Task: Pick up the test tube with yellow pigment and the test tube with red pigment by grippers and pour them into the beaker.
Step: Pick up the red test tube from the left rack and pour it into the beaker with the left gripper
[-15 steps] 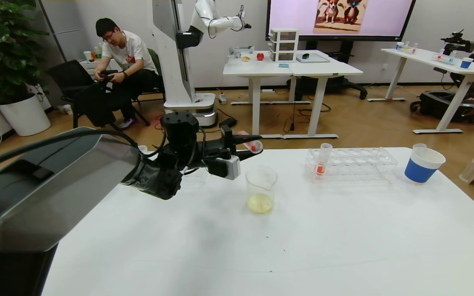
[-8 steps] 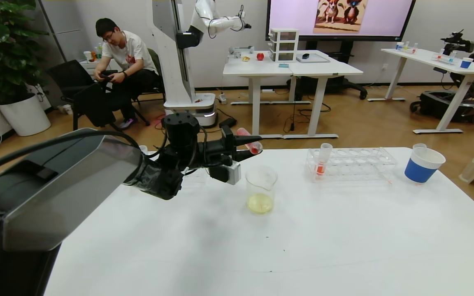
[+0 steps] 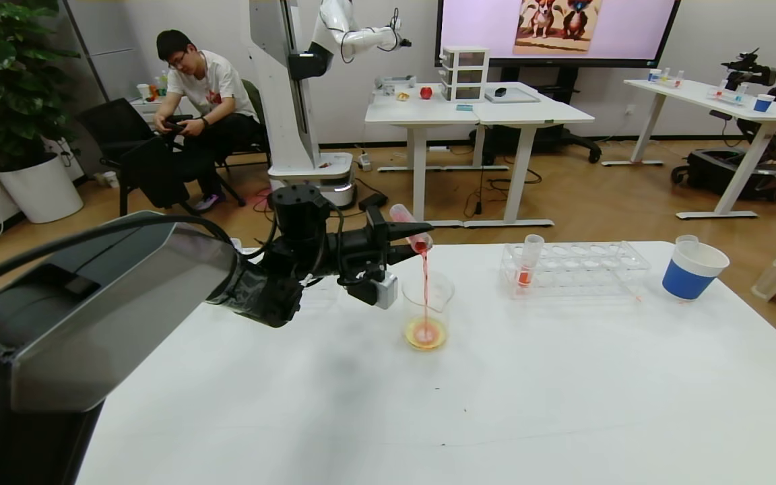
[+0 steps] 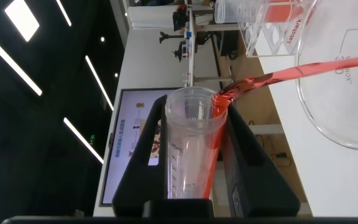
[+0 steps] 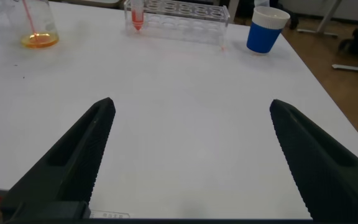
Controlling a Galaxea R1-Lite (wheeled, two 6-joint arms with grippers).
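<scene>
My left gripper (image 3: 415,241) is shut on the test tube with red pigment (image 3: 407,223) and holds it tilted mouth-down over the beaker (image 3: 427,310). A thin red stream (image 3: 424,283) falls from the tube into the beaker, where it lands in yellow liquid that is turning orange. In the left wrist view the tube (image 4: 188,155) sits between the black fingers (image 4: 142,149), with red liquid running off its lip toward the beaker (image 4: 347,93). My right gripper (image 5: 191,104) is open and empty low over the table's near side. The test tube that held yellow pigment is in the blue-and-white paper cup.
A clear tube rack (image 3: 583,266) stands right of the beaker and holds another tube with orange-red liquid (image 3: 528,259). A blue-and-white paper cup (image 3: 692,269) stands at the far right. My left arm shell (image 3: 112,303) covers the table's left part.
The left gripper has tipped the tube further mouth-down. Red liquid now streams into the beaker, and the yellow liquid there has turned orange.
</scene>
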